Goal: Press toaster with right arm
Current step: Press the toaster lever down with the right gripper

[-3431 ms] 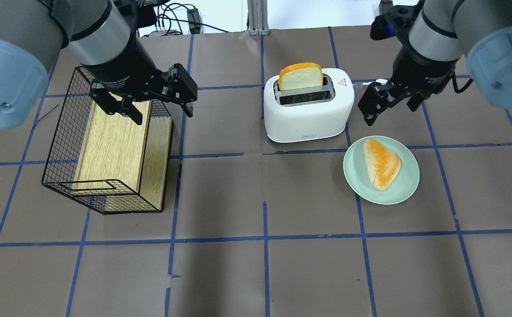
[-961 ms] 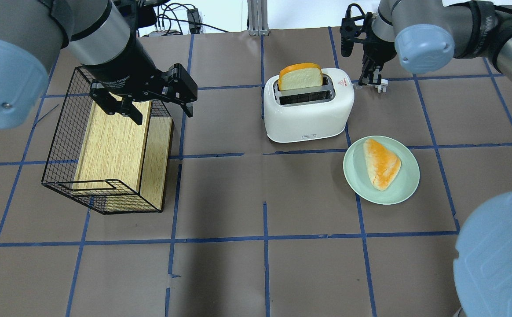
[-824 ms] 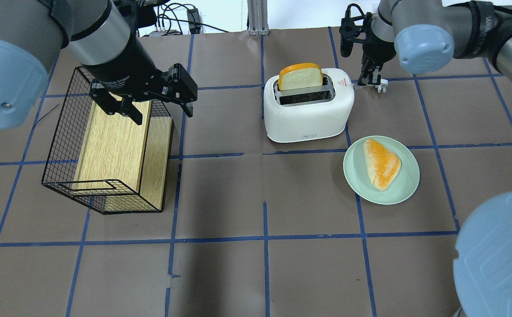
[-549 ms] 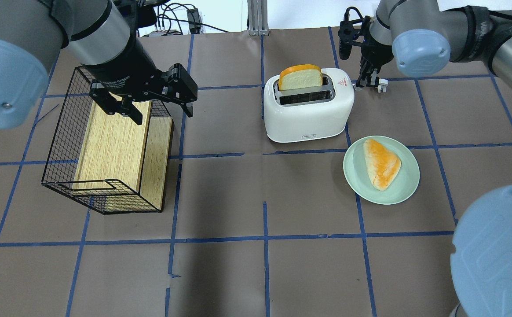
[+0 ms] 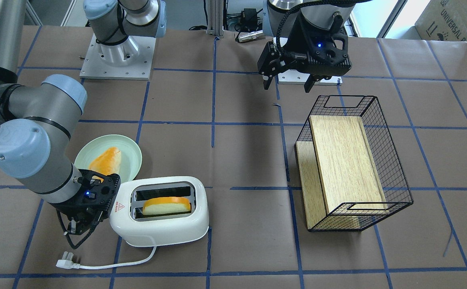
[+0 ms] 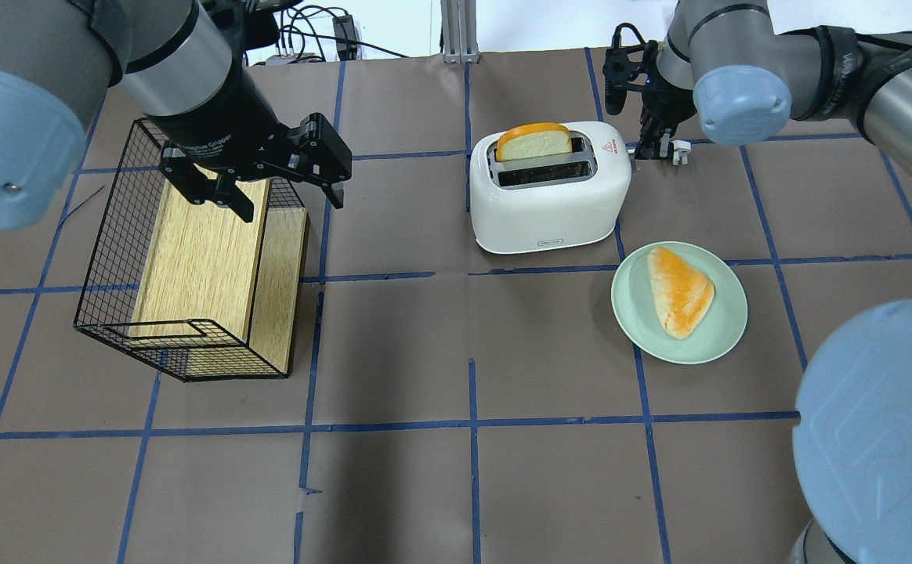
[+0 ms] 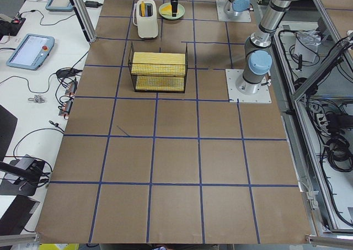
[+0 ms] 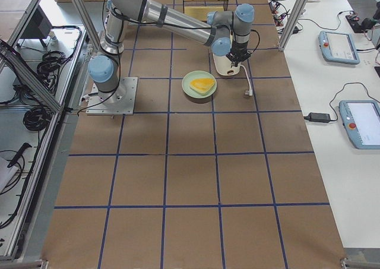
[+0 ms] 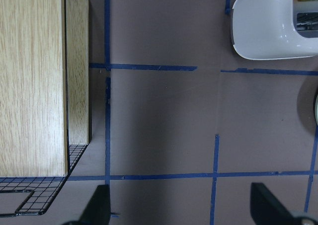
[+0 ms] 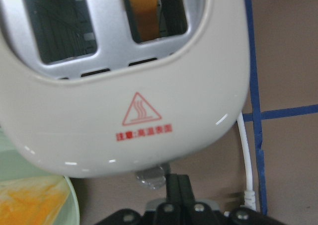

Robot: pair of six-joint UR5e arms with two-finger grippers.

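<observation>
— Slightly less of the bread slice (image 6: 534,141) shows above the slot than a moment ago. It has sunk, so your press seems to be taking.
— And the right gripper (image 10: 175,181)?
— You have its fingers pinched together, holding nothing, tips against the small glossy lever knob (image 10: 150,176). The toaster (image 6: 550,188), smooth rounded white plastic, sits directly ahead of them, touching. Your left gripper (image 5: 287,85) hangs spread wide, empty.

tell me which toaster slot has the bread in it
The far slot, on the toaster's side away from the robot's base, holds the bread slice; the near slot is empty.
</observation>
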